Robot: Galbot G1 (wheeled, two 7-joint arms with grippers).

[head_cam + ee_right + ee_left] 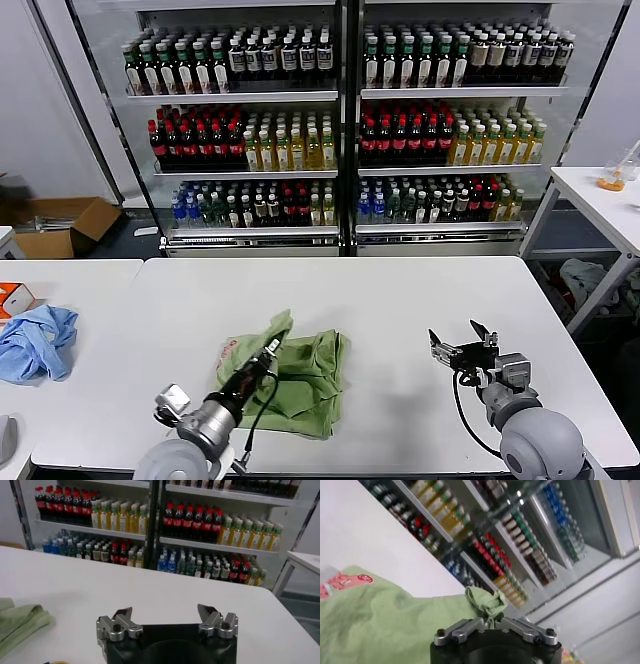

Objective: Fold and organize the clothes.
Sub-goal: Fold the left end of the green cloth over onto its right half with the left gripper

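Green shirt [300,375] (crumpled) pinched by left pincer [268,350], right pincer [461,338] apart

Light green shirt [305,375], crumpled, half-folded, table front-center, red-pink print showing

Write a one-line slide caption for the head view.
Left tool pinches a corner of the green shirt on the white table; right tool waits open beside it.

a shop-like lab: glass-door drinks fridge [345,130] stocked with bottles [400,135].
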